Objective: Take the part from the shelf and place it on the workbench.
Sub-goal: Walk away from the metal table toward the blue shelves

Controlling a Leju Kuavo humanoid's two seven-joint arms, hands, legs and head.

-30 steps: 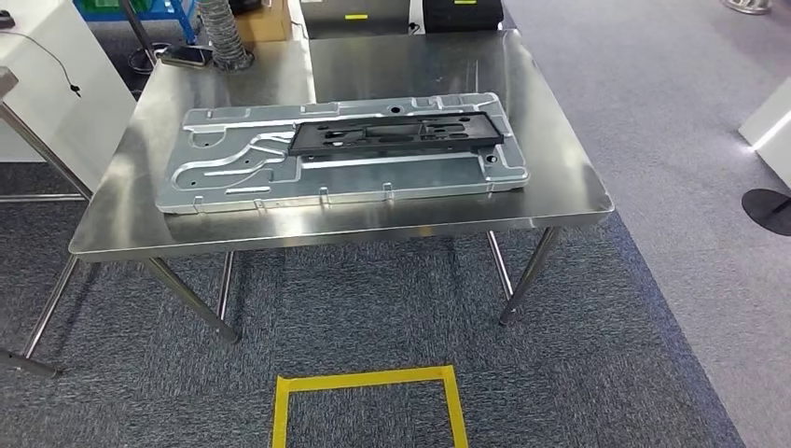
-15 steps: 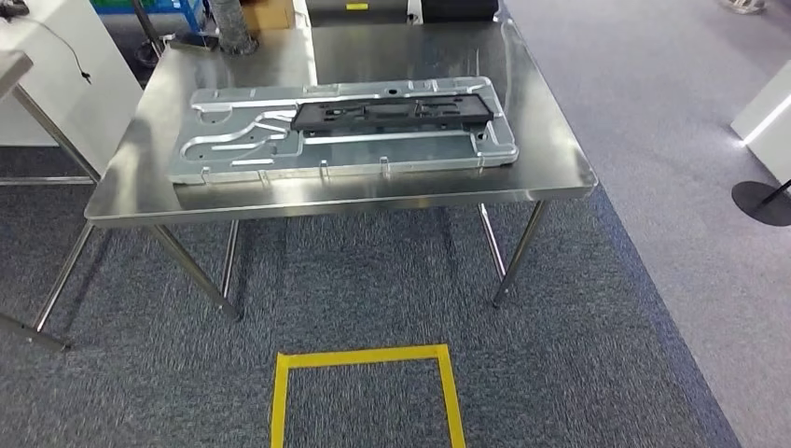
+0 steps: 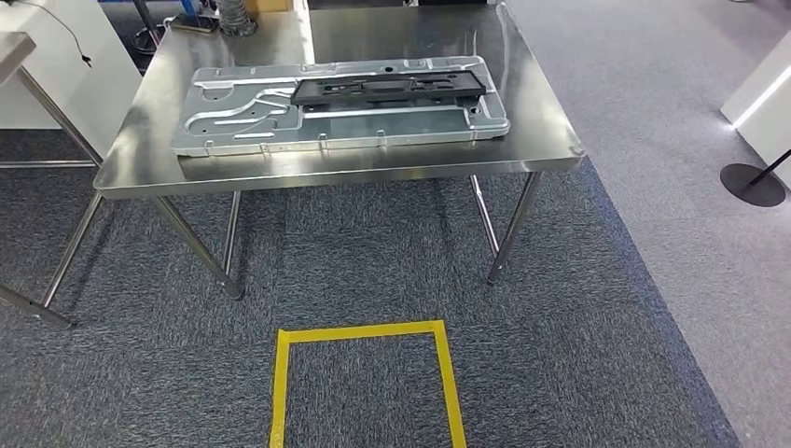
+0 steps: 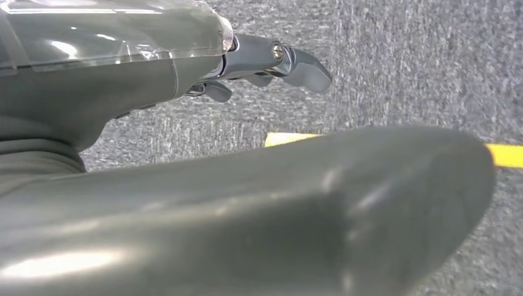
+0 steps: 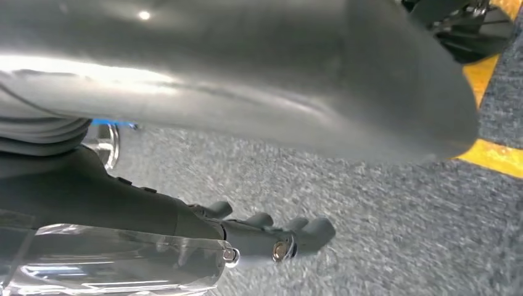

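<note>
Finds the left hand [image 4: 203, 68] hanging low over speckled grey carpet [image 3: 578, 355], dark fingers [image 4: 296, 61] stretched out clear of the thick thumb and holding nothing. Catches a white cabinet [image 3: 56, 56] at the far left, just beside the stainless steel workbench [image 3: 373, 170]. Shows a long stamped silver metal panel [image 3: 242, 117] lying flat on that bench, and the black plastic frame part [image 3: 387, 89] resting on the panel's far half. Places the part well ahead of and above both lowered hands, well apart from either. Sets its long axis running left to right, parallel to the bench's near edge, with its middle close to the centre of the head view, so favours neither arm by much. Suggests, as a judgement, that the part is already set down on the workbench. Marks a yellow tape square [image 3: 364, 331] on the floor on the near side of the bench. Takes in paler flooring and a round dark stand base [image 3: 751, 184] at the far right. Finds the right hand [image 5: 203, 228] likewise slung over the carpet, fingers [image 5: 308, 233] lined up straight, away from the thumb, and empty.
</note>
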